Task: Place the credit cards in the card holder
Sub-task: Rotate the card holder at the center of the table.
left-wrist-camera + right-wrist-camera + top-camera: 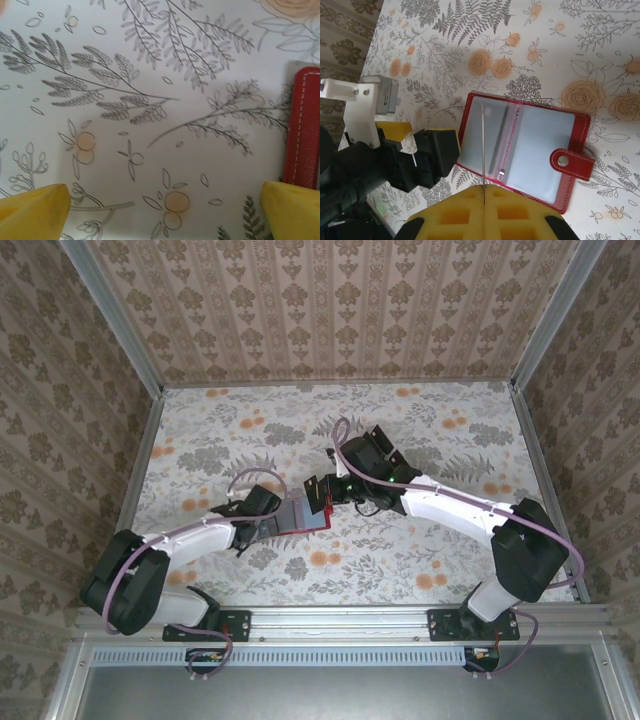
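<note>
The card holder [535, 150], a red wallet, lies open and flat on the floral table, showing clear plastic sleeves and a snap tab [572, 163]. My right gripper [483, 192] is shut on one thin credit card [482, 145]. The card is seen edge-on and stands upright over the wallet's left sleeve. From above, the wallet [305, 514] lies between the two grippers, with the right gripper [328, 496] just over it. My left gripper [165, 212] is open wide and low over the table. Its right fingertip [292, 210] sits at the wallet's red stitched edge [302, 130]. Other cards lie on the table, partly hidden by my right arm.
The left arm's black wrist body [435, 152] sits close to the wallet's left edge. Patterned walls and metal rails [145, 455] enclose the floral table [430, 430], which is open only at the front, by the base rail.
</note>
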{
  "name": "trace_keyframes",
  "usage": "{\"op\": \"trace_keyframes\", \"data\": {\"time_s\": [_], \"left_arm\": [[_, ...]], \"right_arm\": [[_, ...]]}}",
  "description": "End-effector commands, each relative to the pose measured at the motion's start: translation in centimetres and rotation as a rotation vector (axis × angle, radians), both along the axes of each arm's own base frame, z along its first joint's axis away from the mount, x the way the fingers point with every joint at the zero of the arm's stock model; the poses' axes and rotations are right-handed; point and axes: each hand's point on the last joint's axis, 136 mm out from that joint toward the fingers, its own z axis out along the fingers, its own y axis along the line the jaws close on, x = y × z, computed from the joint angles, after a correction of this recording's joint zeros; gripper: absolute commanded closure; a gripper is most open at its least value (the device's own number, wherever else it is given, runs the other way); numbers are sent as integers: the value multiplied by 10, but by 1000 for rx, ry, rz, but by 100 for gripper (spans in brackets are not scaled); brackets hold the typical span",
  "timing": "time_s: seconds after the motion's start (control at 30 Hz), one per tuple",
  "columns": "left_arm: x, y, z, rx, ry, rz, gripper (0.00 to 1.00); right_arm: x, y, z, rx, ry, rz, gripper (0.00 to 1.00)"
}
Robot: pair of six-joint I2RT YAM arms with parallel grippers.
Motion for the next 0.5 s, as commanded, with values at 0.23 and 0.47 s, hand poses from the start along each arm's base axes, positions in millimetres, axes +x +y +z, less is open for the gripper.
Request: {"op": "trace_keyframes", "data": {"time_s": [0.23, 0.47], "left_arm": [[2, 8, 28, 6, -79, 12, 0], [14, -22, 43, -132, -166, -88, 0]], "right_arm": [[7, 5, -14, 128, -25, -76, 100], [11, 1, -24, 164, -58, -108, 100]]}}
